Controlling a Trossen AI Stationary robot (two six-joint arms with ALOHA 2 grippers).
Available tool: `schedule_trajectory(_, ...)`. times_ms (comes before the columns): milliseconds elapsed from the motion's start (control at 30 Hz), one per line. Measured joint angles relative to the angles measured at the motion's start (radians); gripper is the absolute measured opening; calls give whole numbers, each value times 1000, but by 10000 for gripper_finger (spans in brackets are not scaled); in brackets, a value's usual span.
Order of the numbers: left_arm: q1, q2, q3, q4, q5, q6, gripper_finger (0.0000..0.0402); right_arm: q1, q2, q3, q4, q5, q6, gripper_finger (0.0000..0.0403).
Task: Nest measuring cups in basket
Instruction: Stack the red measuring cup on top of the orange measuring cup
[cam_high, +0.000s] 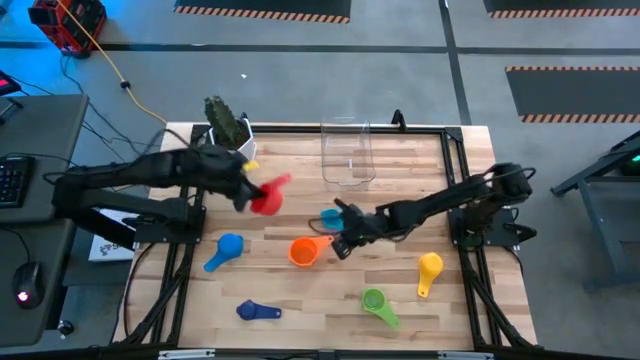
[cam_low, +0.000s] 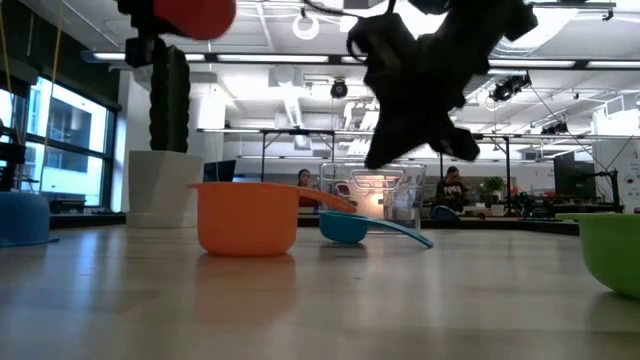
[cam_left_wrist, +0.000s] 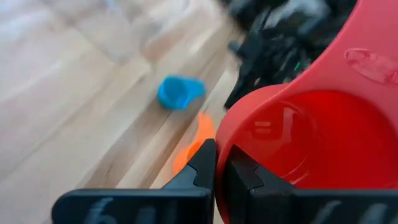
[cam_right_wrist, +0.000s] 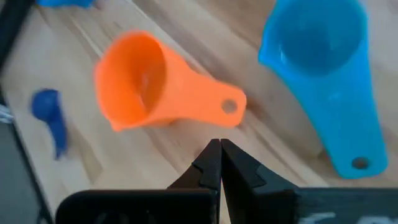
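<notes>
Left end effector (cam_high: 248, 192) clamped on red cup (cam_high: 267, 200) rim, held above the desk (cam_high: 300, 300), left of basket (cam_high: 348, 152). Right end effector (cam_high: 345, 240) clenched, empty, over orange cup (cam_high: 303, 250) handle (likely light, stiff, slick plastic; grab rim or handle).

Wooden table (cam_high: 300, 290), cactus (cam_high: 224, 120) in white pot (cam_low: 158, 185) at its far left corner, keyboard (cam_high: 14, 180), mouse (cam_high: 26, 282)

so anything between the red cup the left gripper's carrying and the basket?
Nothing visible. The left gripper holds the red cup by its rim, in the air. The table between it and the clear basket is bare; the right gripper, shut, hangs nearer the orange cup.
</notes>
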Motion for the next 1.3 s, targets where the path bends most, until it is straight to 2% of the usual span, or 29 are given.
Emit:
schedule_trajectory(167,-68,129,0,-1,-25,13,3,28,75,35,25,8,10,0)
schedule_trajectory(300,-138,219,0,5,-29,43,3,36,76,42,-9,54,0,0)
schedule_trajectory(400,-186,269,0,21,-57,32,3,36,44,42,-116,77,-19,0)
schedule_trajectory(533,-250,346,0,110,-89,-76,2,36,-43,43,-331,118,-22,0)
schedule_trajectory(733,-335,485,31,195,-190,-255,1,36,-178,43,-631,240,106,0)
schedule_trajectory(833,-358,554,95,136,-279,-280,1,36,-225,43,-698,298,163,0)
schedule_trajectory(900,-363,612,145,86,-312,-279,1,35,-253,42,-710,318,169,0)
schedule_trajectory(1067,-358,729,227,28,-307,-292,1,35,-288,43,-726,355,169,0)
schedule_trajectory(1300,-375,755,238,-2,-287,-399,1,35,-288,42,-745,370,152,0)
